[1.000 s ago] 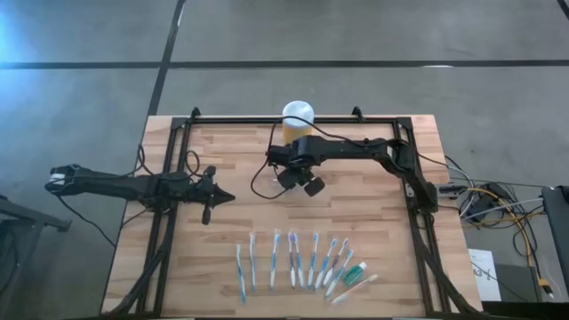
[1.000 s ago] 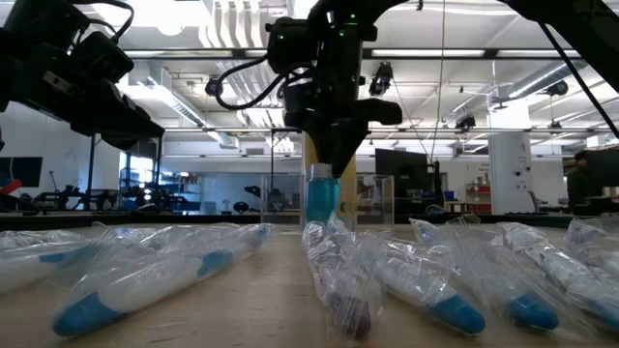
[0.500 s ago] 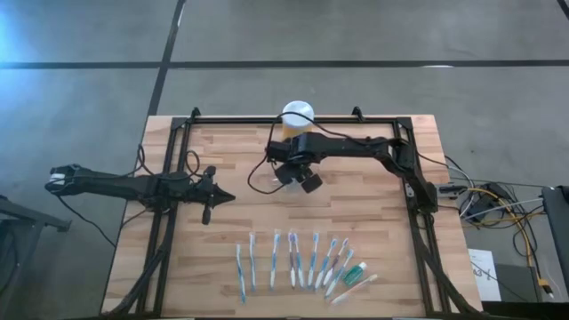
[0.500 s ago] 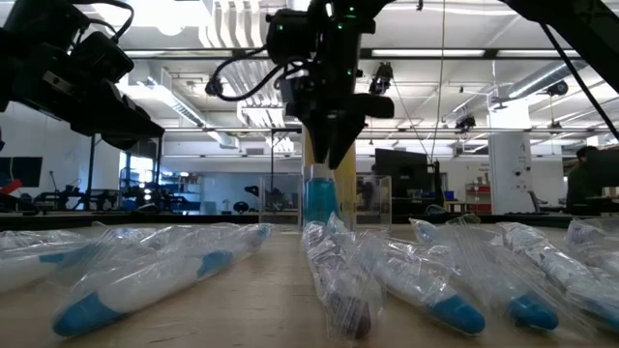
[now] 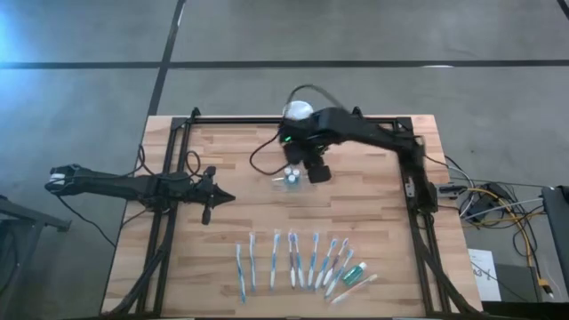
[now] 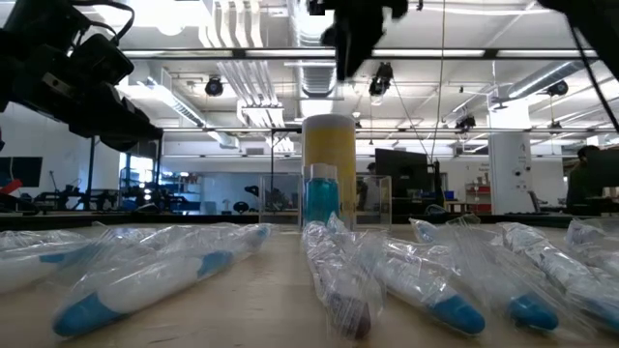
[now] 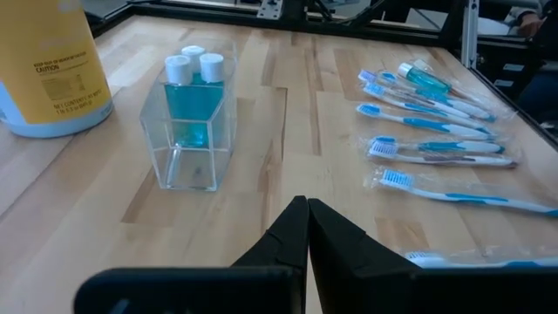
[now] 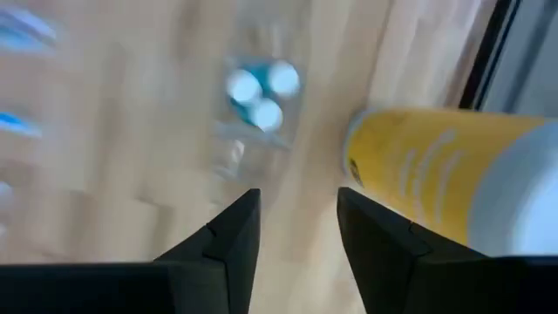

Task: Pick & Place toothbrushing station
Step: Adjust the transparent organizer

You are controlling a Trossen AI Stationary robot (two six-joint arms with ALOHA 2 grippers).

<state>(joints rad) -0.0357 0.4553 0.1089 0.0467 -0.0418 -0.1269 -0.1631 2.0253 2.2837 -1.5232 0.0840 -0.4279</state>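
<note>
Clear toothbrushing station [image 5: 291, 178] sits on bench [image 5: 240, 204] roughly centre, a bit toward 12 in high view, just beside yellow jar [image 5: 297, 113], jar at its 12. Station upright, not held; three blue mini bottles w/ white caps [image 7: 193, 96] stand in middle of it, rest of holder empty.

Right end effector [image 5: 313, 167] hangs above bench at station's 1–2 o'clock, clear of it; right wrist view shows fingers [image 8: 231, 235] parted, nothing between them, station [image 8: 255, 105] and jar [image 8: 436, 174] both below. In low view it's up near frame top [image 6: 356, 24], well above jar lid.

Left end effector [image 5: 212, 196] parked at 9 o'clock side of bench, fingers pressed shut, empty, pointing at station from well apart.

Wrapped toothbrushes [image 5: 293, 260] in a row at 6 o'clock, plus toothpaste tube [image 5: 353, 273] at row's right end.

Judgement: station looks placed, or not yet grasped – can't tell which.

Risks:
- R arm dropping back down could clip jar, since jar is just beside station → jar tips or shoves holder.
- Holder is light, thin-walled, see-through; off-centre pinch on wall → slides or tilts, bottles spill.
- Weight all in middle → could tip if lifted by empty end.
</note>
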